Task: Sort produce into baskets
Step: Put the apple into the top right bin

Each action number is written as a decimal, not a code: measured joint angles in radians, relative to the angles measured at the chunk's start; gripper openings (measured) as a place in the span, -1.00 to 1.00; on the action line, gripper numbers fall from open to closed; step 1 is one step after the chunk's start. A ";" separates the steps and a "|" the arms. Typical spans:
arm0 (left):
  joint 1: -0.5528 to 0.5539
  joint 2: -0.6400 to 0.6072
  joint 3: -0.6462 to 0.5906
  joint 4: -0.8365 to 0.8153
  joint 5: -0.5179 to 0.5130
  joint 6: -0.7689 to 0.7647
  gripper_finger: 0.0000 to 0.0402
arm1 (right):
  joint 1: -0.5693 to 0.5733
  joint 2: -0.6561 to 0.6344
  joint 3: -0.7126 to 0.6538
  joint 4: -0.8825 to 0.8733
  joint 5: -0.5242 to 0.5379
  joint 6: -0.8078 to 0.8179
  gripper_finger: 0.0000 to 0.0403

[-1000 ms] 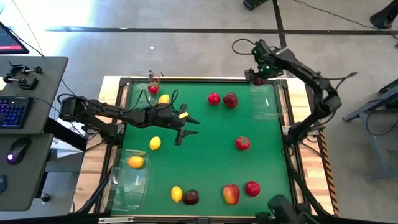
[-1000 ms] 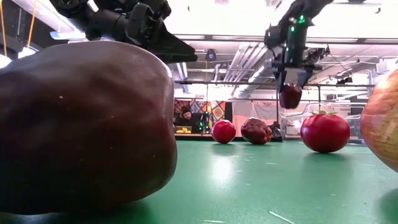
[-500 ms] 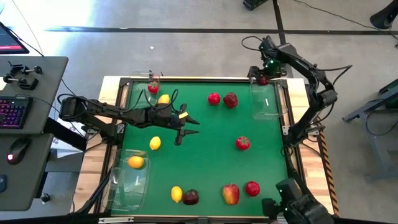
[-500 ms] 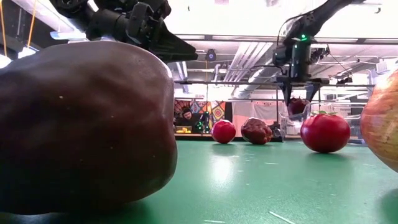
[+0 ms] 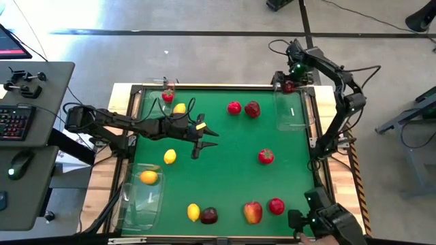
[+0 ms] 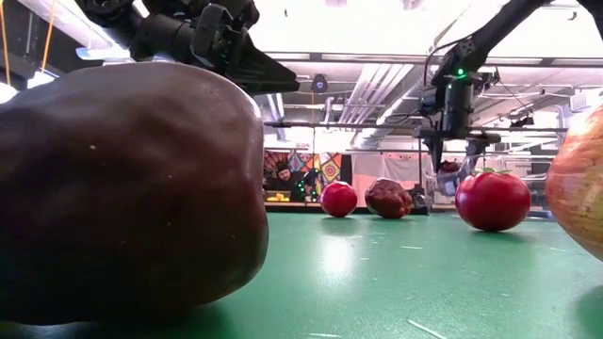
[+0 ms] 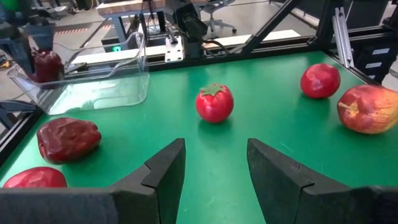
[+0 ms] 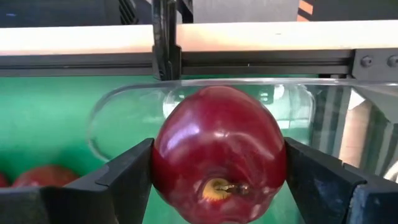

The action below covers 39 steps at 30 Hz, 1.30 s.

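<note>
Right claw (image 8: 214,180), pinching a dark red apple (image 8: 219,152) between its two fingers, hangs over the far end of the clear tray (image 5: 291,109) at the green surface's (image 5: 225,146) far right corner. The step in hand appears to be delivery of this apple. The next move would call for lowering it inside the tray walls and spreading the fingers.

Left claw (image 7: 214,168), spread and empty, hovers over mid-surface facing a red tomato-like fruit (image 7: 214,102), probably its next pick.

The right wrist view shows the grip and the tray rim just behind the apple. The high view alone shows the whole layout: a lemon (image 5: 148,177) already in the near left tray, a red tomato in the far left tray and the remaining fruits scattered loose. The low view is largely blocked by a dark fruit (image 6: 122,188) close to the lens.
</note>
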State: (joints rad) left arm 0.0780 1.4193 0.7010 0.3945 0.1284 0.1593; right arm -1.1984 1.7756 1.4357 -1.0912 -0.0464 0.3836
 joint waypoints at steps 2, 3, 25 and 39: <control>0.000 0.000 0.000 0.000 0.000 0.000 -0.21 | 0.000 0.017 0.000 0.001 0.000 -0.001 0.50; 0.000 0.000 0.000 0.000 0.000 0.000 -0.21 | 0.000 0.026 0.000 0.002 0.000 -0.001 0.50; -0.001 0.000 0.000 -0.001 0.000 0.000 -0.21 | 0.002 0.059 0.000 0.022 -0.041 0.049 0.50; -0.001 0.000 0.000 -0.002 0.000 0.000 -0.21 | 0.041 0.059 0.000 0.036 -0.045 -0.026 0.60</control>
State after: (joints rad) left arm 0.0772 1.4191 0.7010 0.3923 0.1284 0.1596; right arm -1.1573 1.8347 1.4357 -1.0552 -0.0911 0.3573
